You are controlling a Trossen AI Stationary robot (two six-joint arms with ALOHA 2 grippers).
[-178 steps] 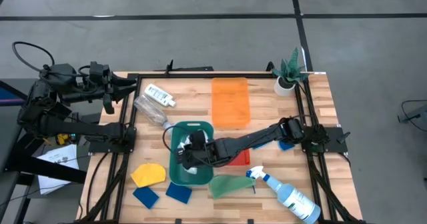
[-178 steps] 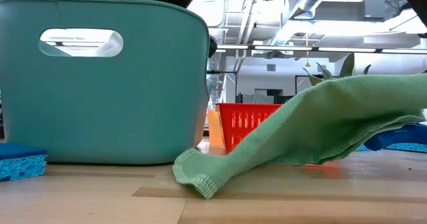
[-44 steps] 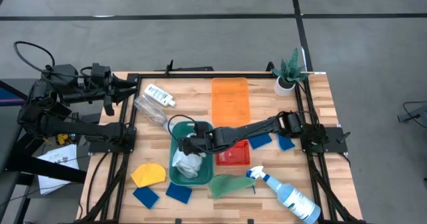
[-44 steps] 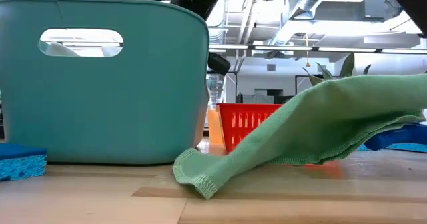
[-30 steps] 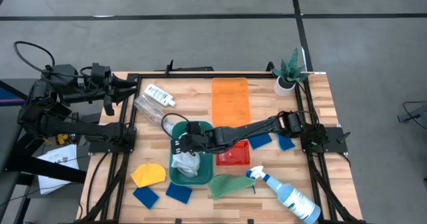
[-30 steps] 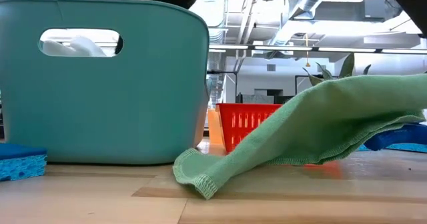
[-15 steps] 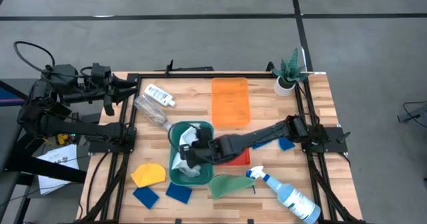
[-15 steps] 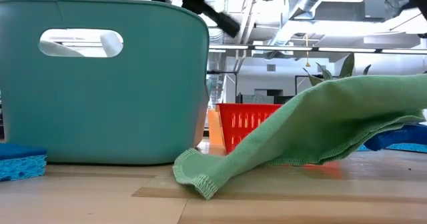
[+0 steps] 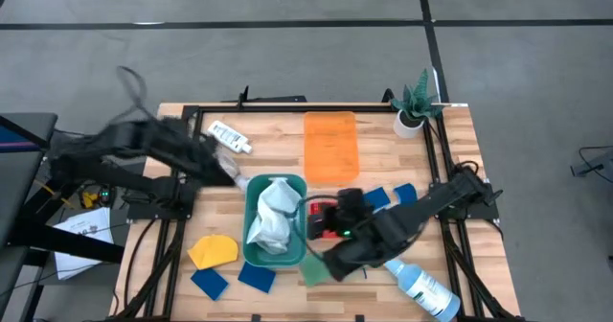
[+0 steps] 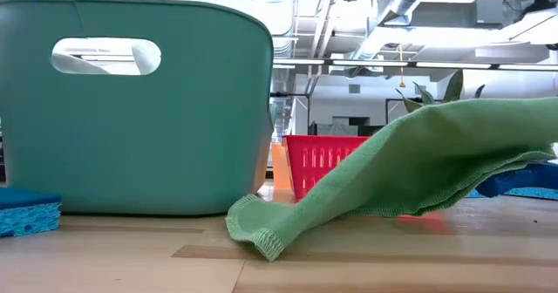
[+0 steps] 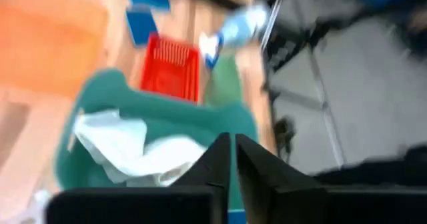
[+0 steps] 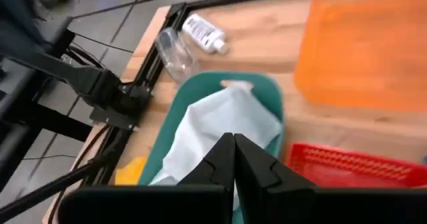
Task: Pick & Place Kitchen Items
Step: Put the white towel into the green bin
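Over the table, both clenched, empty: left hand (image 11: 231, 141), right hand (image 12: 233, 144)

The right gripper (image 12: 233, 159) let go of the white cloth (image 9: 273, 213) in the teal bin (image 9: 251, 247) and drew back, closed, above the red basket (image 9: 320, 220). The left gripper (image 11: 231, 163), parked off the table, swung in toward the bin and closed.

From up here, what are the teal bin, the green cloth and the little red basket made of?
Teal bin: probably moulded plastic, smooth matte walls with a cut-out handle. Green cloth: soft woven fabric, draping in folds with a stitched hem. Red basket: likely rigid plastic, its wall slotted.
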